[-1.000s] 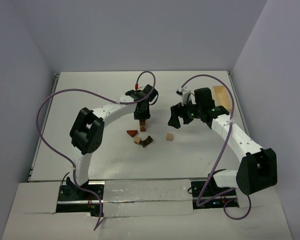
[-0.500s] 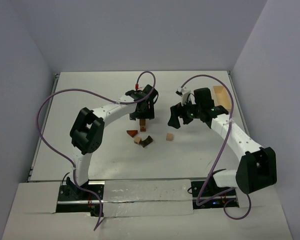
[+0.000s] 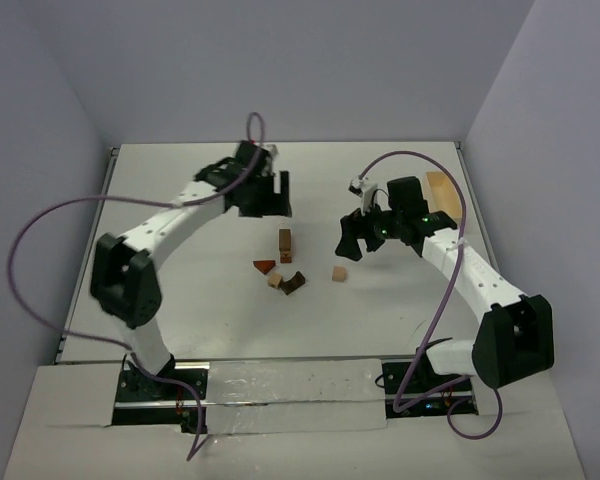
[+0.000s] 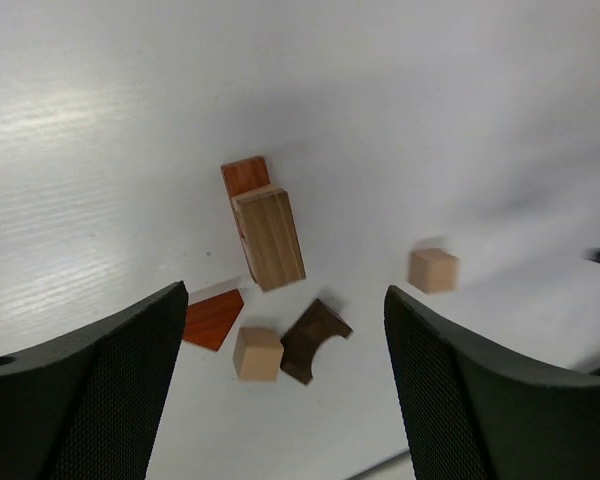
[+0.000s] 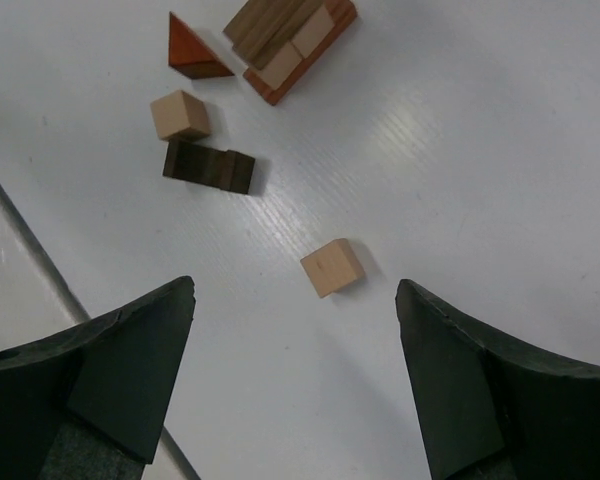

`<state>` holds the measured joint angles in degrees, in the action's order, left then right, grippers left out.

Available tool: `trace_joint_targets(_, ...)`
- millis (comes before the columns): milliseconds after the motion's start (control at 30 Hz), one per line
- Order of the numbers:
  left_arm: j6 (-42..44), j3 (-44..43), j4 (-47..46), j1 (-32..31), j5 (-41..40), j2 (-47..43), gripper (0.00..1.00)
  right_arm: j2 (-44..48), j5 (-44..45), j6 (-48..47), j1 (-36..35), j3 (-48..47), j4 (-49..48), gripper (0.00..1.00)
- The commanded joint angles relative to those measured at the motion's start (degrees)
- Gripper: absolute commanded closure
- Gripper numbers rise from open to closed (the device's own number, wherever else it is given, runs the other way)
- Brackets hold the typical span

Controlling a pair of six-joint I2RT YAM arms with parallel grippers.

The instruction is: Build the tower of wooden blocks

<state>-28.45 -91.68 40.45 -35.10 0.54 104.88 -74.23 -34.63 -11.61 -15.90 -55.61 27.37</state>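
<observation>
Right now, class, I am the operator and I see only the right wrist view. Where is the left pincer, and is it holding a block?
Observer: The left pincer hangs open on the far side of the wood block tower, clear of it and holding nothing.
Operator: Is there anything on the table that my frame misses?
Observer: Yes, a pale wooden box lies at the far right.
Operator: My picture cuts the tower off. What is its top piece?
Observer: In the left wrist view a tan bar is on top, and a reddish block shows behind it.
</observation>
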Motion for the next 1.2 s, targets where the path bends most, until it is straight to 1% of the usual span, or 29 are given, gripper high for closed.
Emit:
trace_joint_targets(0,7.0,4.9,-9.4,10.5,21.5,-17.5,0.15,3.0,-3.2,-8.6,-3.7,-2.7,3.7,0.14)
trace_joint_targets(67,9.1,8.7,-10.6,14.8,26.5,-22.4,0.16,3.8,-0.7,-16.2,-8.8,-2.6,5.8,0.17)
trace_joint_targets(100,9.4,10.5,-10.8,15.8,27.7,-24.6,0.17,3.8,0.7,-17.6,-11.3,-2.7,6.9,0.17)
trace_joint_targets(133,10.1,13.6,-11.7,16.9,29.7,-27.7,0.20,3.7,2.5,-21.9,-14.5,-2.9,8.3,0.18)
trace_joint_targets(167,10.2,16.1,-12.7,18.6,30.4,-29.9,0.21,3.3,5.0,-24.7,-19.1,-3.3,9.1,0.19)
trace_joint_targets(233,9.0,20.5,-14.8,20.6,32.3,-33.8,0.21,1.3,6.2,-30.6,-23.3,-4.5,10.5,0.23)
trace_joint_targets(300,7.3,25.2,-17.7,22.1,34.0,-38.0,0.21,-2.1,6.5,-35.3,-25.8,-7.3,12.7,0.26)
trace_joint_targets(333,6.1,26.2,-18.7,23.1,35.1,-39.5,0.20,-4.5,6.3,-37.9,-27.1,-8.3,13.5,0.27)
trace_joint_targets(467,4.5,30.3,-20.1,25.0,37.9,-42.2,0.19,-13.1,4.8,-45.5,-29.5,-16.6,18.5,0.29)
trace_joint_targets(500,4.4,30.8,-20.3,25.1,38.3,-42.7,0.19,-16.7,4.5,-47.8,-29.8,-18.3,19.6,0.29)
trace_joint_targets(533,4.5,31.1,-20.3,25.1,38.5,-43.0,0.14,-19.2,4.1,-49.1,-30.1,-20.0,20.8,0.29)
trace_joint_targets(600,4.7,31.1,-20.0,25.1,38.1,-43.3,0.09,-23.2,3.5,-50.8,-30.4,-24.7,24.3,0.29)
trace_joint_targets(700,5.6,30.8,-19.0,25.2,37.8,-43.5,0.08,-30.6,3.3,-53.4,-31.2,-29.6,28.4,0.28)
trace_joint_targets(867,5.5,31.2,-19.0,25.3,37.4,-43.6,0.07,-34.1,5.2,-54.3,-32.5,-30.5,27.5,0.29)
trace_joint_targets(1167,4.6,30.2,-18.3,25.3,37.1,-43.3,0.08,-38.4,8.3,-52.1,-33.6,-32.3,26.3,0.34)
